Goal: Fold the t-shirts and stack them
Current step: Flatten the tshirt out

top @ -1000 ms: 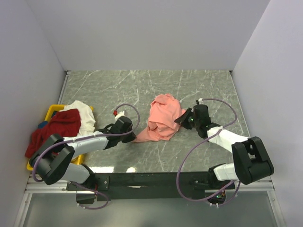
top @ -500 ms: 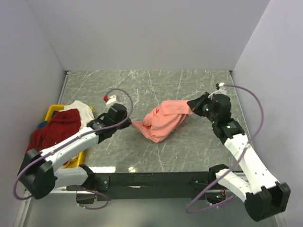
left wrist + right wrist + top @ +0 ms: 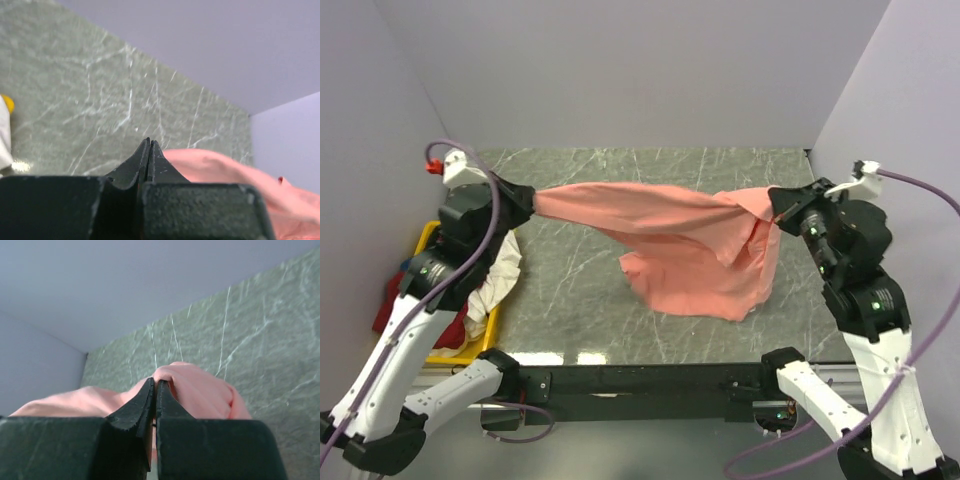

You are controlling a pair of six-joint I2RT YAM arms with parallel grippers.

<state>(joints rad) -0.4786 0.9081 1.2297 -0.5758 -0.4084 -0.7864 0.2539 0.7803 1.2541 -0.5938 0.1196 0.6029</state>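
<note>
Salmon-pink t-shirt (image 3: 690, 250) sags, creased, between left pincer (image 3: 528, 201) and right pincer (image 3: 776, 205), each pinching it.

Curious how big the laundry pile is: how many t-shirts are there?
3. The salmon-pink t-shirt hangs stretched between the left gripper and right gripper; the white t-shirt and dark red t-shirt lie at the yellow bin, partly behind the left arm. Others may be hidden.

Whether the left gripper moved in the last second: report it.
Yes. The left gripper moved left and away, to beyond the bin's far corner, gripping the shirt.
</note>
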